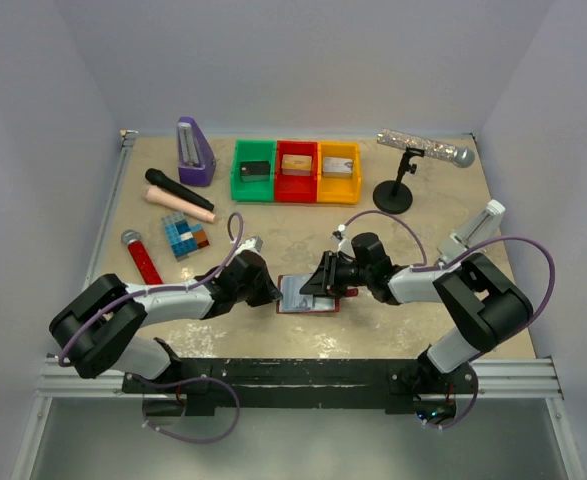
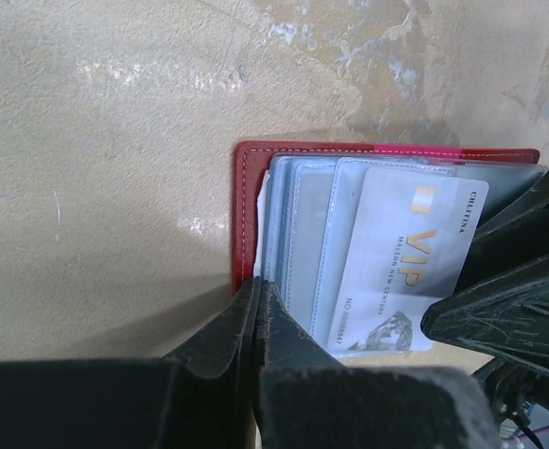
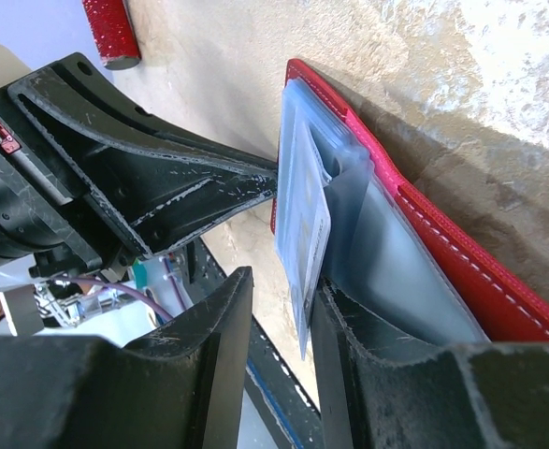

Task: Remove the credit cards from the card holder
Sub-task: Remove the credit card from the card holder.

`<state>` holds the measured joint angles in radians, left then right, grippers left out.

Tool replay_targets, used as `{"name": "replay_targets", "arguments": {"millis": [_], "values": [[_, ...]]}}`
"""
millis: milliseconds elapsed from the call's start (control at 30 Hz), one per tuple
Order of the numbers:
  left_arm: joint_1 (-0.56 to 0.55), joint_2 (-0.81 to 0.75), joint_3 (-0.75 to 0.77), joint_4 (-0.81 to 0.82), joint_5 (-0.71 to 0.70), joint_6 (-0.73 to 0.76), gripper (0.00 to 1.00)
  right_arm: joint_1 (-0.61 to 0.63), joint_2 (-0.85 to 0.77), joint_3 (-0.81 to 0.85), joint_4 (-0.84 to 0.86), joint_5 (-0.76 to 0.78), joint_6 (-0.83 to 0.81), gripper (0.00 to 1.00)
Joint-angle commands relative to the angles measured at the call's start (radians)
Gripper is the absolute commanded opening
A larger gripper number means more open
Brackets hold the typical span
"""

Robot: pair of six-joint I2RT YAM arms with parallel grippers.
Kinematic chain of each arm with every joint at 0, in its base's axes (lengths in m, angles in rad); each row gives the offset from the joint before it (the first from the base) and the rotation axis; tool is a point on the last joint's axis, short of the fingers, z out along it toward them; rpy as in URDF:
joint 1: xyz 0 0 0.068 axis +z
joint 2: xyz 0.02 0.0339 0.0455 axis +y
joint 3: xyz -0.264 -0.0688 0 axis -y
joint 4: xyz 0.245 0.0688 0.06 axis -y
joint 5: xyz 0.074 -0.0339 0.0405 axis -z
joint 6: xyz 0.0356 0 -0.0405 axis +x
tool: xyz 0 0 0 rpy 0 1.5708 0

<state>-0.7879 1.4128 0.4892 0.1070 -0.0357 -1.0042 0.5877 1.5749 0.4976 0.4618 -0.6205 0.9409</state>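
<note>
**A:** What stands in front of the left end effector (image 2: 258,292)?

**B:** The card holder (image 2: 246,187), right at its closed tip. To the side of that there is only bare desk (image 2: 96,187).

**A:** And the right end effector (image 3: 281,285)?

**B:** A silvery card (image 3: 307,243) stands in the gap between its fingers, with a slit free on one side. The left one faces it just across the holder, so little room lies between them. The tiled block (image 1: 185,236) sits well apart.

I see the dark red card holder (image 2: 244,215) lying open on the table (image 2: 115,140), its clear sleeves (image 2: 302,234) fanned up. One silvery credit card (image 2: 410,267) with gold VIP letters sticks partway out, tilted.
</note>
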Motion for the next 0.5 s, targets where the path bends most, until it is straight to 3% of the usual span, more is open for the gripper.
{"name": "replay_targets", "arguments": {"millis": [0,467], "values": [[0.003,0.035,-0.046,-0.178,-0.089,0.021,0.00,-0.006,-0.042,-0.014,0.003,-0.007,-0.019,0.35],[0.003,0.034,-0.049,-0.176,-0.086,0.018,0.00,-0.022,-0.081,-0.030,-0.015,-0.004,-0.031,0.30]]}}
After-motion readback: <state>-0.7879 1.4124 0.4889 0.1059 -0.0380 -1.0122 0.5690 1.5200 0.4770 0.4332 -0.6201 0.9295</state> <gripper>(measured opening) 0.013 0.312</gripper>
